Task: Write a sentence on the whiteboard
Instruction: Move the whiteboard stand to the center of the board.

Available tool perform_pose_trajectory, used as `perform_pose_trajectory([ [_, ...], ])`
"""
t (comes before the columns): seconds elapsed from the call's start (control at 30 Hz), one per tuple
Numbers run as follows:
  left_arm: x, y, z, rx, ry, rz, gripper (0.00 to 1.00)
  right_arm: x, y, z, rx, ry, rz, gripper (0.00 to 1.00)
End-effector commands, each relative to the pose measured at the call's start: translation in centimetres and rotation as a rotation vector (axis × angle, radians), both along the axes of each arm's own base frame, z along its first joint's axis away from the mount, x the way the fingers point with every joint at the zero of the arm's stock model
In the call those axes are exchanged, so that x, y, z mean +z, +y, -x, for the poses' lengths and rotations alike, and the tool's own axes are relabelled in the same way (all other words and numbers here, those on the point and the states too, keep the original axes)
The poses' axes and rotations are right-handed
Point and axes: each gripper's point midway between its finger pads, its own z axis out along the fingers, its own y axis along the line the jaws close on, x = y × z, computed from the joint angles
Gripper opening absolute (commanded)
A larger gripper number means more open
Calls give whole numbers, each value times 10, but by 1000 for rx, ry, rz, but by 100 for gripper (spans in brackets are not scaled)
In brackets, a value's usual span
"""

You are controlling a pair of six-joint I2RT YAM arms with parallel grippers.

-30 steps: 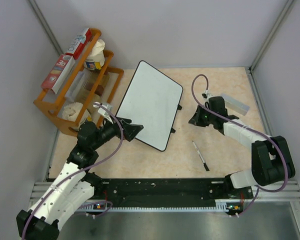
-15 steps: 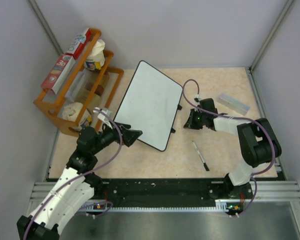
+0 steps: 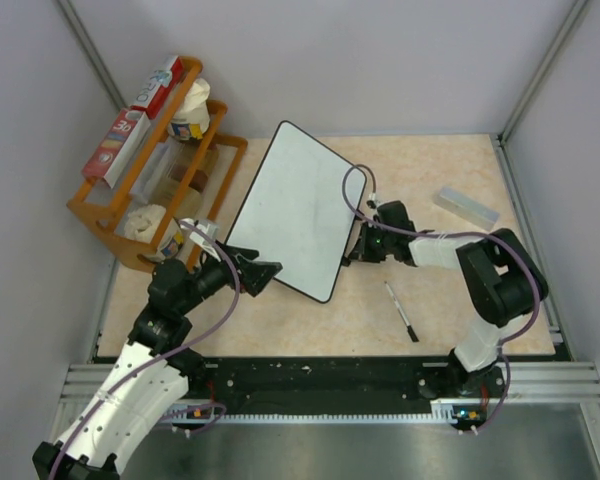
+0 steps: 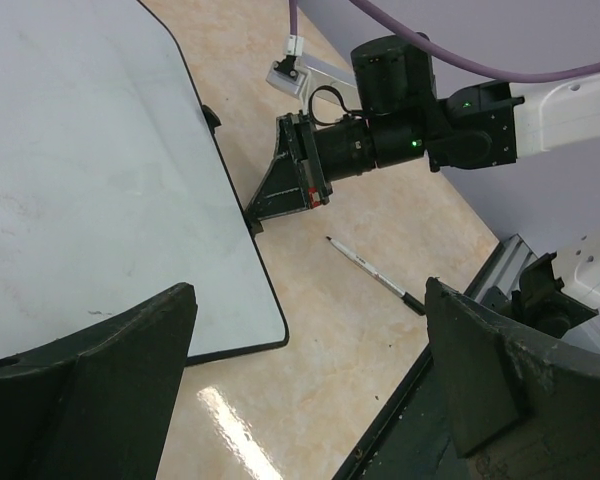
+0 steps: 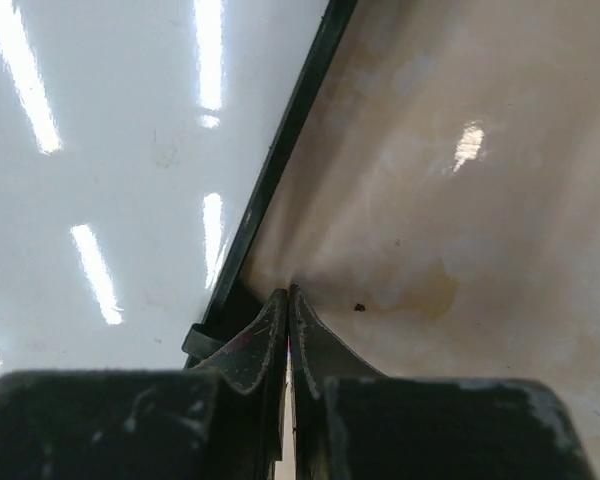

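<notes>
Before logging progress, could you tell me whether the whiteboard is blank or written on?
Blank: the whiteboard shows only glare, no writing.

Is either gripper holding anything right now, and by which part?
Nothing is held. The left gripper is open beside the whiteboard; the right gripper is shut empty, tips at its clipped edge. The marker lies loose.

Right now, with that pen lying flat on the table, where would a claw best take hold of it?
Probably mid-barrel, coming straight down. The pen lies flat and slanted on the table, clear of the whiteboard, so the grip should cross its thin body. The right claw is nearest but shut now.
</notes>
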Motion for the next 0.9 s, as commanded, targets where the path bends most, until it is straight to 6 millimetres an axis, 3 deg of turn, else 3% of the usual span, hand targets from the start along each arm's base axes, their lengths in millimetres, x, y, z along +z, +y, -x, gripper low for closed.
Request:
perform_pose_trajectory([
  [0.0, 14, 2, 1, 7, -49, 2, 99, 0, 18, -7, 14, -14, -14, 0],
  [0.23, 8, 4, 0, 18, -34, -8, 99, 3, 55, 6, 85, -4, -35, 0],
  [0.43, 5, 4, 0, 21, -24, -6, 99, 4, 103, 24, 169, 13, -64, 0],
  [0.57, 6, 5, 0, 26, -28, -6, 99, 10, 123, 24, 189, 11, -75, 0],
  [0.63, -4, 6, 0, 30, 6, -26, 99, 10, 122, 24, 182, 11, -57, 0],
  [0.87, -12, 8, 0, 37, 25, -45, 99, 20, 82, 24, 128, -58, 99, 0],
])
